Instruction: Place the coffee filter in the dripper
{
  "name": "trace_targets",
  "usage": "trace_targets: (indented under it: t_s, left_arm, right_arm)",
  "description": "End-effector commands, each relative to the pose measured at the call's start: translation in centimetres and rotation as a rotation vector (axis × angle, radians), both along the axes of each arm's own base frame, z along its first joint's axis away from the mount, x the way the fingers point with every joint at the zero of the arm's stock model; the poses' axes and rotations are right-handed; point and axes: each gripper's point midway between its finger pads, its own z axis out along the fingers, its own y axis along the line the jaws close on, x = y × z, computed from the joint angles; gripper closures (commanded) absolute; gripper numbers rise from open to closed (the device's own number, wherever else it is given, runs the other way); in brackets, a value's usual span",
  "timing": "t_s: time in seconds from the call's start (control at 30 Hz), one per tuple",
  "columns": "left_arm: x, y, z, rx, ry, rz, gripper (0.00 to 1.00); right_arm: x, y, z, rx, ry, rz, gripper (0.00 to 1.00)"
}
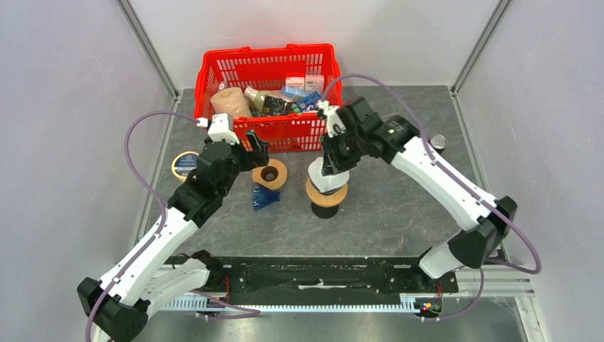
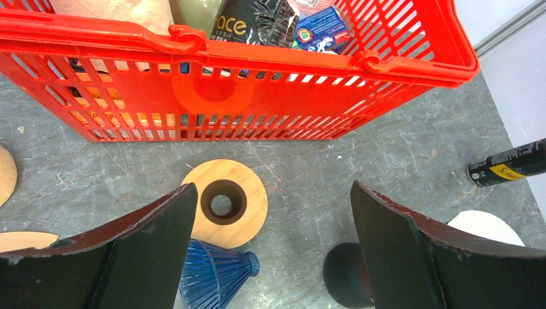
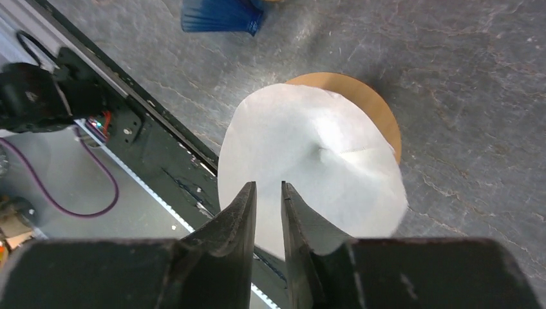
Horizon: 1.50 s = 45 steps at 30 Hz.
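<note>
Coffee filter [image 3: 309,161], opened into a white cone, sits mouth-up in the dripper [image 3: 376,112], with the right gripper [image 3: 268,193] pinched narrow on its near rim. The left gripper [image 2: 273,188] hangs wide open above a separate wooden ring [image 2: 251,212] and blue ribbed cone [image 2: 212,273], near a red basket [image 2: 257,109].

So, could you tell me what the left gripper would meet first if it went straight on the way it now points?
Most likely the red basket; the left gripper is open and tilted only slightly down. The basket stands ahead, though depth is hard to judge.
</note>
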Motion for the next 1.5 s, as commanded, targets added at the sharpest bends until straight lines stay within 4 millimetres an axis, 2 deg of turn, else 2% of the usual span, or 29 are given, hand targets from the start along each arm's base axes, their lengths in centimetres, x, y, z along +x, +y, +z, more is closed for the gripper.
trace_targets:
  t_s: [0.0,0.2,0.33,0.43,0.7,0.93,1.47]
  left_arm:
    - [0.0,0.9,1.2,-0.018,-0.047,0.039,0.05]
    - [0.0,1.1,1.2,-0.017,-0.049,0.046,0.05]
    - [0.0,1.1,1.1,-0.016,-0.047,0.051,0.05]
    - [0.0,1.2,1.1,-0.014,-0.047,0.052,0.05]
    - [0.0,1.3,1.0,-0.011,-0.047,0.060,0.05]
    - [-0.1,1.4,1.1,-0.016,-0.050,0.061,0.05]
    - [-0.4,1.5,1.3,-0.025,-0.061,0.059,0.05]
  right_arm:
    - [0.6,0.4,-0.8,-0.087,-0.030,0.010,0.74]
    - [0.6,0.6,-4.0,-0.182,0.001,0.013,0.75]
    - [0.8,0.7,-5.1,-0.223,-0.011,-0.004,0.76]
    - [1.3,0.1,-5.7,-0.251,-0.028,-0.041,0.76]
    - [0.9,0.0,-7.2,-0.268,0.001,-0.035,0.77]
    - [0.5,1.1,-7.9,-0.230,0.034,-0.007,0.77]
    - [0.7,1.3,-9.4,-0.243,0.048,-0.020,0.77]
